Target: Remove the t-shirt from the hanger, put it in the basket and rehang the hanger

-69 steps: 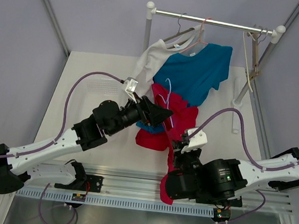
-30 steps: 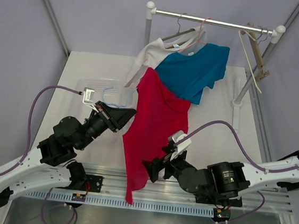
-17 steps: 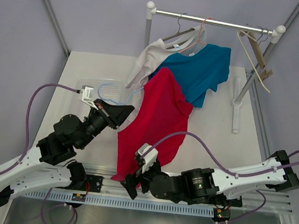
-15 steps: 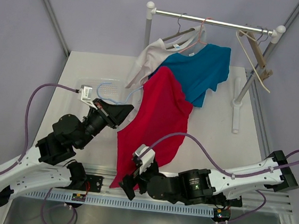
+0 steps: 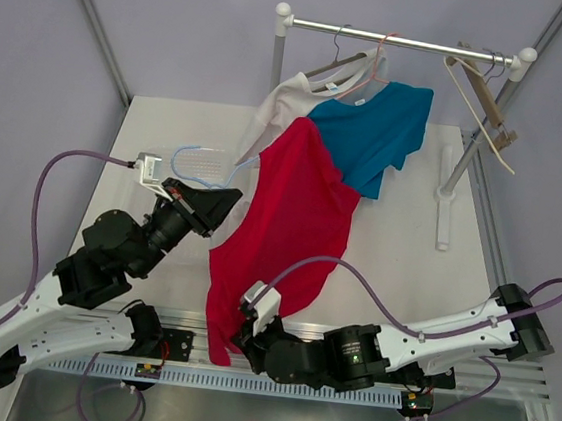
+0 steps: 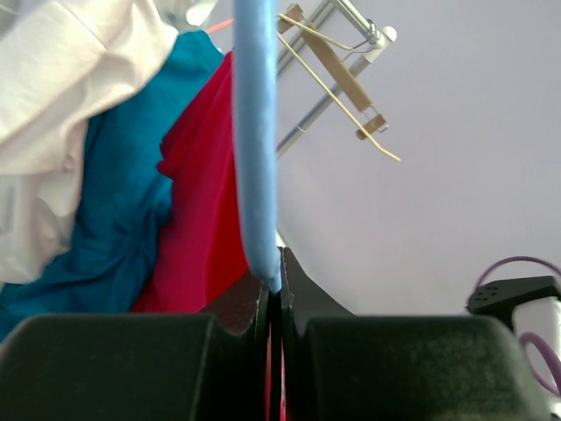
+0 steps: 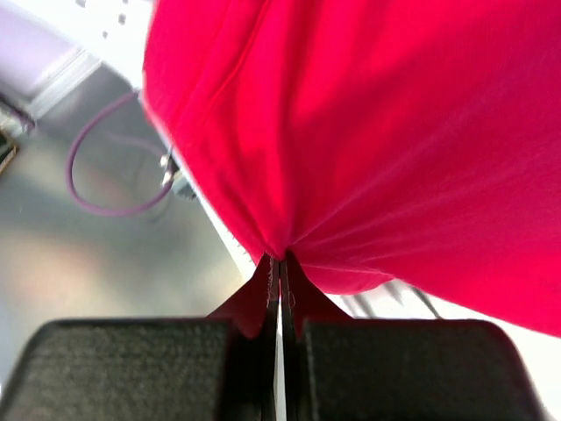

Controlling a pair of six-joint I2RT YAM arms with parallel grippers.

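White table [image 5: 405,274]: red t-shirt [image 5: 290,222] stretches further toward lower left than before. Left gripper [image 6: 273,288] jaws clamp blue hanger [image 6: 256,132], shifted upper left; right gripper [image 7: 279,263] jaws pinch its hem.

Left claw [image 6: 273,282] and right claw [image 7: 279,263] are clamped tight.

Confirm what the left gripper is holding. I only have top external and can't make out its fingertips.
Observer: In the left wrist view, the left gripper is shut on the light blue plastic hanger, with the bar pinched right at the fingertips.
Operator: And the right one?
Observer: In the right wrist view, the right gripper is shut on a small fold of the red t-shirt. Creases fan out from the pinch.
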